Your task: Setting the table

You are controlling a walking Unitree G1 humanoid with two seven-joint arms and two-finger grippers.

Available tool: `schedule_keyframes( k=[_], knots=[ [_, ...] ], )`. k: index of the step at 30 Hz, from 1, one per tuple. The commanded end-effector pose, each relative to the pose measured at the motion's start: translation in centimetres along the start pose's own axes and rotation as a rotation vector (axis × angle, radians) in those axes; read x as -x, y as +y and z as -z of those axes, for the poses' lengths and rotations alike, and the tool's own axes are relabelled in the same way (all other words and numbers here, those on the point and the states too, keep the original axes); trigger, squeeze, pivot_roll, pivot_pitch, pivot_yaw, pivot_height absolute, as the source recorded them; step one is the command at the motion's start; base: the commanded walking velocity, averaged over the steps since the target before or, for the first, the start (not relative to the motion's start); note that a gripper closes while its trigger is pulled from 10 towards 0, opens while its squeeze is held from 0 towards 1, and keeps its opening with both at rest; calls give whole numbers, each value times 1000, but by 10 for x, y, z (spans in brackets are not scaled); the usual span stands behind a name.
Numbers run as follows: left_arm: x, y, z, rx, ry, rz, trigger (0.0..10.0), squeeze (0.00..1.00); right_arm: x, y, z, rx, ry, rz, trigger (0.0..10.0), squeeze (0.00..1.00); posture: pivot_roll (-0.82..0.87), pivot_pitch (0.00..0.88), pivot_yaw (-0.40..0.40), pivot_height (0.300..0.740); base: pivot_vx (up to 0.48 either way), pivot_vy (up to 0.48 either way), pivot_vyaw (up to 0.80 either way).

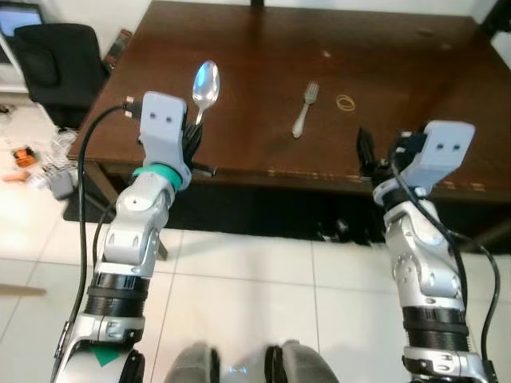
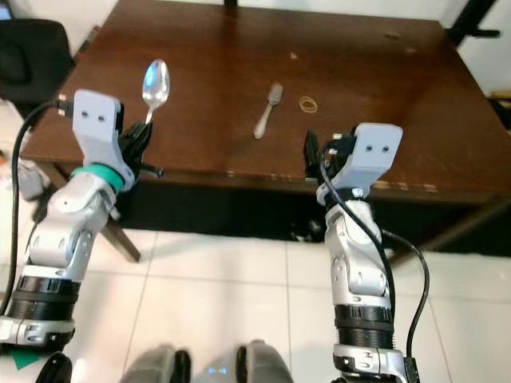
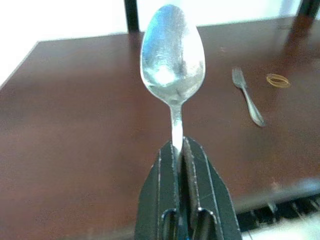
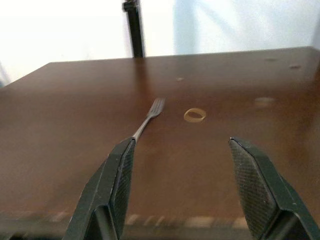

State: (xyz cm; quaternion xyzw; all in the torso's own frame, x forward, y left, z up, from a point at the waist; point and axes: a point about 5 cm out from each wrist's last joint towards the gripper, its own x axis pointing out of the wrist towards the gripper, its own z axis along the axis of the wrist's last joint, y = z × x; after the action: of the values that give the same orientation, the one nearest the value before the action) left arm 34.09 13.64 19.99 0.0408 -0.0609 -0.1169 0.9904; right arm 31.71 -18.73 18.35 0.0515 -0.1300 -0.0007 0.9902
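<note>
My left gripper (image 1: 194, 132) is shut on the handle of a silver spoon (image 1: 205, 84), whose bowl stands upright above the near left part of the dark wooden table (image 1: 263, 48). In the left wrist view the spoon (image 3: 173, 65) rises straight out of the closed fingers (image 3: 162, 185). A silver fork (image 1: 304, 108) lies on the table's middle, tines pointing away from me. My right gripper (image 1: 366, 152) hovers open at the table's near edge, right of the fork (image 4: 148, 119), nothing between its fingers (image 4: 117, 175).
A small tan rubber band (image 1: 346, 101) lies on the table right of the fork. A black office chair (image 1: 56, 68) stands at the left, with cables and small items (image 1: 36, 163) on the white tile floor. The table's front edge (image 1: 319, 175) runs just beneath both grippers.
</note>
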Motion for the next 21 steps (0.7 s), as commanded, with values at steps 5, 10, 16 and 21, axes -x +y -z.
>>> schedule_keyframes(
  k=[5,10,16,21],
  knots=[
    [2,7,4,-3,14,-22,10000,0,2,4,3,-6,9,-8,10000,0,31,53,50,740,-349,0,0],
    [1,7,4,-2,15,-25,10000,0,-1,3,2,-7,7,-8,10000,0,33,49,50,740,-352,0,0],
    [-2,9,2,-8,11,-24,10000,0,-5,0,-1,-4,-4,-2,10000,0,35,47,51,740,-351,0,0],
    [-3,11,1,-11,7,-29,10000,0,-5,0,0,-9,-2,4,10000,0,38,52,49,740,-352,0,0]
  ],
)
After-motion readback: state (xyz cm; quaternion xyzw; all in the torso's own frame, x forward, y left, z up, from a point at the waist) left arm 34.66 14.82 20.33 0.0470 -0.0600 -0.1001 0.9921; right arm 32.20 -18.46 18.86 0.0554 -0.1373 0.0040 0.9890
